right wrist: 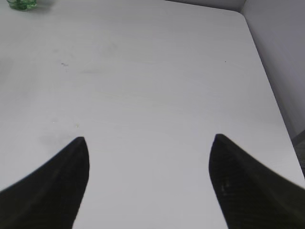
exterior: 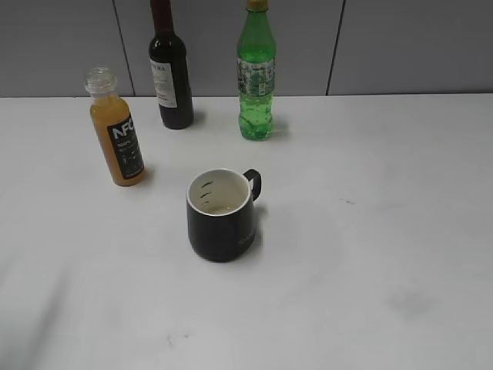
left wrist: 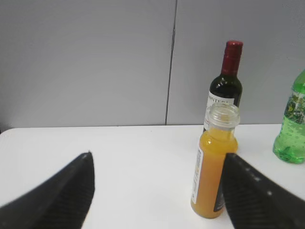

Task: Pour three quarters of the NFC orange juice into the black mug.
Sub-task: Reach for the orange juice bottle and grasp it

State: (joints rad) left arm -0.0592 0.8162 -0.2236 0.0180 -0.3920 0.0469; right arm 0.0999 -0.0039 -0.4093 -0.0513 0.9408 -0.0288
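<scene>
The NFC orange juice (exterior: 117, 137) stands upright and uncapped at the left of the table, nearly full of cloudy orange liquid. In the left wrist view the NFC orange juice (left wrist: 212, 171) stands ahead, just beyond and partly behind my right finger. The black mug (exterior: 222, 214) with its white inside sits near the middle, handle to the back right; it looks nearly empty. My left gripper (left wrist: 157, 160) is open and empty, short of the bottle. My right gripper (right wrist: 148, 138) is open and empty over bare table. Neither gripper shows in the exterior view.
A dark wine bottle (exterior: 170, 65) and a green soda bottle (exterior: 256, 73) stand at the back near the grey wall; both show in the left wrist view, wine bottle (left wrist: 226, 86) and soda bottle (left wrist: 291, 124). The table's right edge (right wrist: 274, 95) shows in the right wrist view.
</scene>
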